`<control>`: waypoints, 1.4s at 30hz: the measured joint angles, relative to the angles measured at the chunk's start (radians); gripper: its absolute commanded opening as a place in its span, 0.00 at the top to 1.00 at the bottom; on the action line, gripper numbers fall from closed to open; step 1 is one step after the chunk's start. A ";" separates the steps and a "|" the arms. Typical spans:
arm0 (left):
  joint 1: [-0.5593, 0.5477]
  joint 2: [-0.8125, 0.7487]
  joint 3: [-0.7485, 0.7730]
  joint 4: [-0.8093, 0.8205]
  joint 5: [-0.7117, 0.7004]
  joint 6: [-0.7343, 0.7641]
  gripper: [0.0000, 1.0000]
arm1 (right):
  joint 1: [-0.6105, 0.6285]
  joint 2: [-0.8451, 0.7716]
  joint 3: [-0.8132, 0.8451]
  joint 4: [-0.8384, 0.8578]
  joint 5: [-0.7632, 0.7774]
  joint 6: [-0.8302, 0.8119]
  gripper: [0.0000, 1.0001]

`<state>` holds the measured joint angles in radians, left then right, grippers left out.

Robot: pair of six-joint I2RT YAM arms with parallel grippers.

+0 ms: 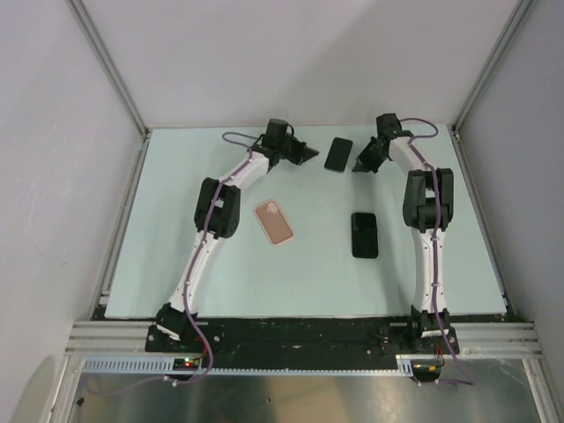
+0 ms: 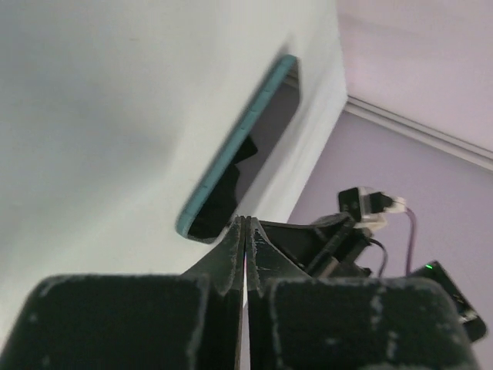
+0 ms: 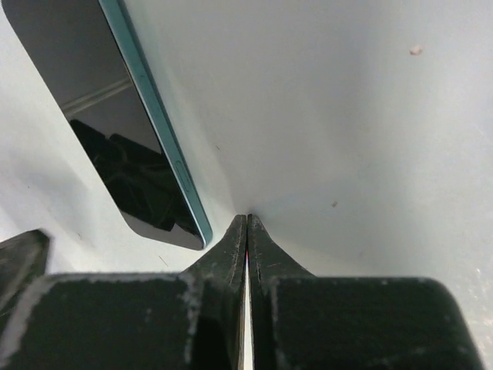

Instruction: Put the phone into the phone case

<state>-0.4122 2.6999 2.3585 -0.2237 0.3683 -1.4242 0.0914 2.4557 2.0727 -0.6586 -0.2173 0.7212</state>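
Observation:
A black phone with a teal rim (image 1: 337, 154) lies flat at the far middle of the table. It also shows in the left wrist view (image 2: 239, 166) and the right wrist view (image 3: 115, 131). My left gripper (image 1: 310, 154) is shut and empty, its tips (image 2: 246, 220) above the table just left of the phone's edge. My right gripper (image 1: 359, 166) is shut and empty, its tips (image 3: 246, 218) at the table just right of the phone's near corner. A pink phone case (image 1: 274, 222) lies open side up nearer the middle, apart from both grippers.
A second black phone-shaped item (image 1: 364, 234) lies flat right of the pink case, beside the right arm. White walls with metal rails (image 1: 110, 70) enclose the pale green table (image 1: 176, 220) at the back and sides.

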 measured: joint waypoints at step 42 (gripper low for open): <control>-0.054 0.126 0.092 -0.033 -0.049 -0.094 1.00 | 0.022 0.105 0.183 -0.069 -0.033 -0.060 1.00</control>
<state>-0.4664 2.8262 2.4500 -0.2569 0.3195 -1.5181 0.1135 2.5603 2.2562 -0.7277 -0.2504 0.6617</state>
